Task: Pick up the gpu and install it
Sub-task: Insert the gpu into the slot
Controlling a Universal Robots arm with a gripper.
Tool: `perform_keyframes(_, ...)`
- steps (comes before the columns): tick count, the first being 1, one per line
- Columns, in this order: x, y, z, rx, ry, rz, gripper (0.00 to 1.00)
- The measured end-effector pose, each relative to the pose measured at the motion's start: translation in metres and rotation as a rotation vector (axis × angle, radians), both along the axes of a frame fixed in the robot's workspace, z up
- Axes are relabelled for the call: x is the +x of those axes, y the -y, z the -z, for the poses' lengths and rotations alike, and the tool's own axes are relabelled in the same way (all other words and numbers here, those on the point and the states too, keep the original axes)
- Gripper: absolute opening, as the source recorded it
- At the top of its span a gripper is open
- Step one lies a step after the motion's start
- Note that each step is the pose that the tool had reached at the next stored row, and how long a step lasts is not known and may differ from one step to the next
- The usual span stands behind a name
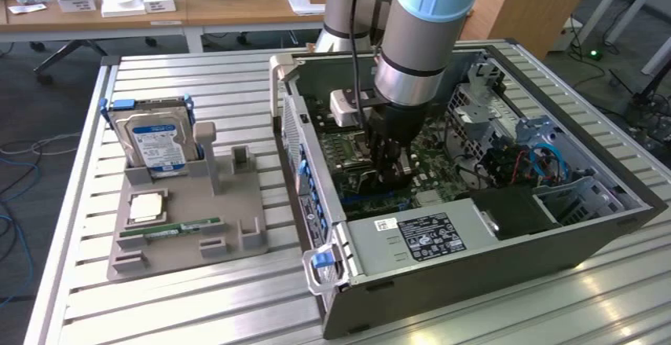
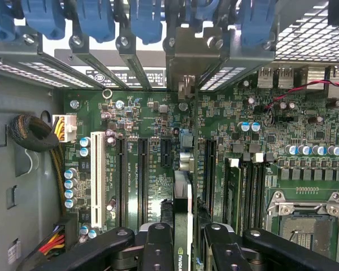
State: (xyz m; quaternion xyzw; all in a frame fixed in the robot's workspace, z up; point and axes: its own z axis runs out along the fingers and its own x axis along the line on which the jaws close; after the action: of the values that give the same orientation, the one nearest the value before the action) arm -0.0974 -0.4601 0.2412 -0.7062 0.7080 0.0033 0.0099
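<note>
The gpu (image 2: 182,220) is gripped edge-on between the fingers (image 2: 158,248) and held above the motherboard (image 2: 152,130) inside the open computer case (image 1: 587,231).

Green motherboard (image 2: 158,130), black gpu (image 2: 182,226)

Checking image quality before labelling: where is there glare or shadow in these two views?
Exterior view: soft glare streaks on the slatted table, and the gripper sits in shade inside the case. Wrist view: evenly lit motherboard, with the gpu edge-on.
</note>
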Motion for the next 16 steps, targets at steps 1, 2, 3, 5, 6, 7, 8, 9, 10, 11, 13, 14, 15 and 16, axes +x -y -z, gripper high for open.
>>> perform_keyframes(1,-0.0001,0.0000,0.0001,0.0001,0.0000,0.000,0.26)
perform_keyframes(2,-0.0001,0.0000,0.0001,0.0001,0.0000,0.000,0.26)
perform_keyframes(3,-0.0001,0.0000,0.0001,0.0001,0.0000,0.000,0.26)
perform_keyframes(5,-0.0002,0.0000,0.0001,0.0001,0.0000,0.000,0.26)
perform_keyframes(6,-0.0002,0.0000,0.0001,0.0001,0.0001,0.000,0.26)
perform_keyframes(7,-0.0004,0.0000,0.0002,0.0002,0.0001,0.000,0.26)
perform_keyframes(8,-0.0006,-0.0001,0.0002,0.0001,0.0001,0.000,0.26)
perform_keyframes(9,-0.0008,-0.0001,0.0002,0.0001,0.0001,0.000,0.26)
perform_keyframes(10,-0.0010,-0.0001,0.0002,0.0002,0.0002,0.000,0.26)
perform_keyframes(11,-0.0012,0.0000,0.0002,0.0002,0.0002,0.000,0.26)
perform_keyframes(13,-0.0015,0.0000,0.0002,0.0001,0.0002,0.000,0.26)
perform_keyframes(14,-0.0017,0.0000,0.0002,0.0000,0.0002,0.000,0.26)
perform_keyframes(15,-0.0019,0.0000,0.0002,0.0000,0.0003,0.000,0.26)
perform_keyframes(16,-0.0020,0.0000,0.0002,0.0000,0.0003,0.000,0.26)
